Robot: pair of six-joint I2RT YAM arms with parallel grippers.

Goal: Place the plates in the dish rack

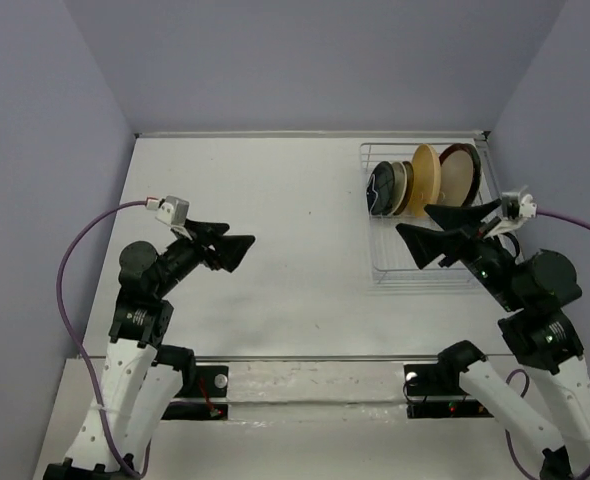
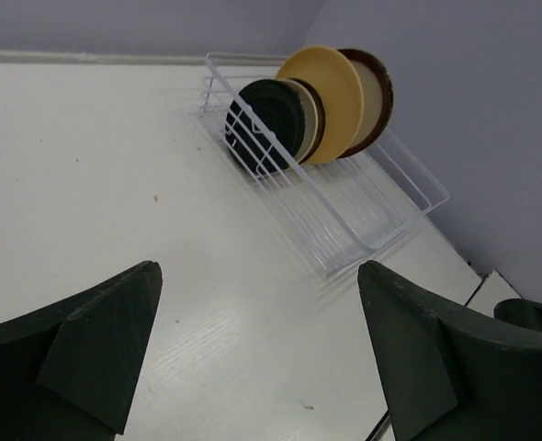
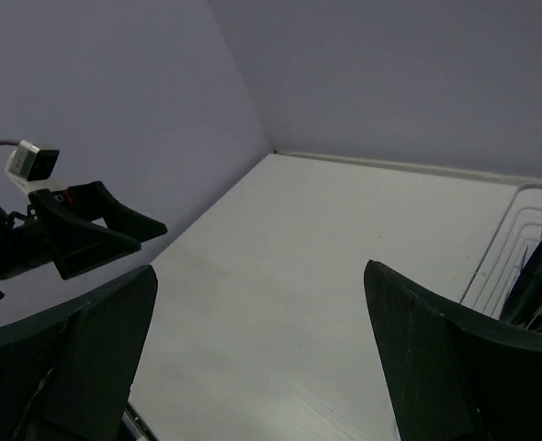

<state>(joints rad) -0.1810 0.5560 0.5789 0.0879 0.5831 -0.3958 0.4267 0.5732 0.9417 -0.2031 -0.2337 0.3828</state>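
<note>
Left gripper (image 1: pixel 237 241) empty, jaws spread, over table (image 1: pixel 295 190) left side. Right gripper (image 1: pixel 415 222) likewise gaping, over dish rack (image 1: pixel 427 272) near half. Plates (image 1: pixel 427 178) stand on edge (bunched together) at the rack's far end.

The white wire rack (image 1: pixel 387 262) sits on my right, near the back corner. Five plates stand on edge in its far half, packed close: dark plate (image 1: pixel 382 188), cream plate (image 1: pixel 403 187), brown plate, orange-yellow plate (image 1: pixel 427 172), red-rimmed beige plate (image 1: pixel 462 172).

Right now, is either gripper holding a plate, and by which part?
Nothing held: left gripper and right gripper both open, empty; plates stand in the dish rack.
</note>
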